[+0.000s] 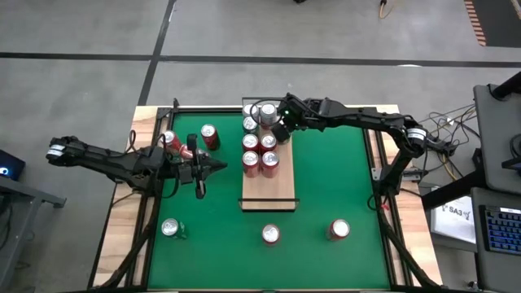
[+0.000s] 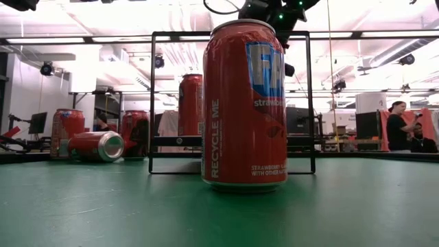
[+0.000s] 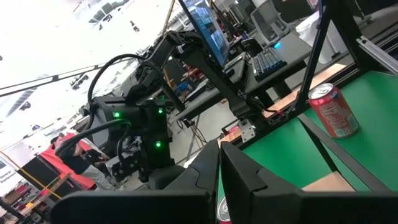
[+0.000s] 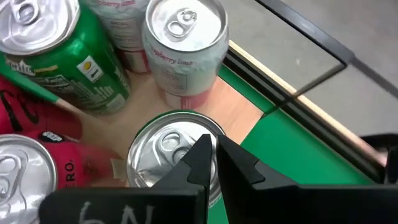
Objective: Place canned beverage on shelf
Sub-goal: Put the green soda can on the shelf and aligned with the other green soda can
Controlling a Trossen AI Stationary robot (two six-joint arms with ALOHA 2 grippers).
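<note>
The shelf (image 1: pixel 269 191) is a pale wood board lying on the green mat, with several cans standing on its far half. My right gripper (image 1: pixel 275 134) is shut and slants down over those cans. In the right wrist view its fingertips (image 4: pixel 210 148) stand right over the silver top of a green-rimmed can (image 4: pixel 163 155). A green can (image 4: pixel 74 68), a white-and-pink can (image 4: pixel 183 43) and a red can (image 4: pixel 31 177) stand around it. My left gripper (image 1: pixel 220 166) waits shut and level to the left of the shelf, holding nothing. My right gripper's shut fingertips slant down from above over the top of the green-rimmed can (image 4: pixel 155 146). I cannot tell whether they touch it.
Loose cans stand on the mat: two near the left arm (image 1: pixel 209 136), three along the near side (image 1: pixel 170 229) (image 1: pixel 270 234) (image 1: pixel 339 229). Another lies on its side at far left (image 2: pixel 96 145). Thin black rails (image 2: pixel 230 103) rise at the shelf's short ends. The shelf's near half is bare.
</note>
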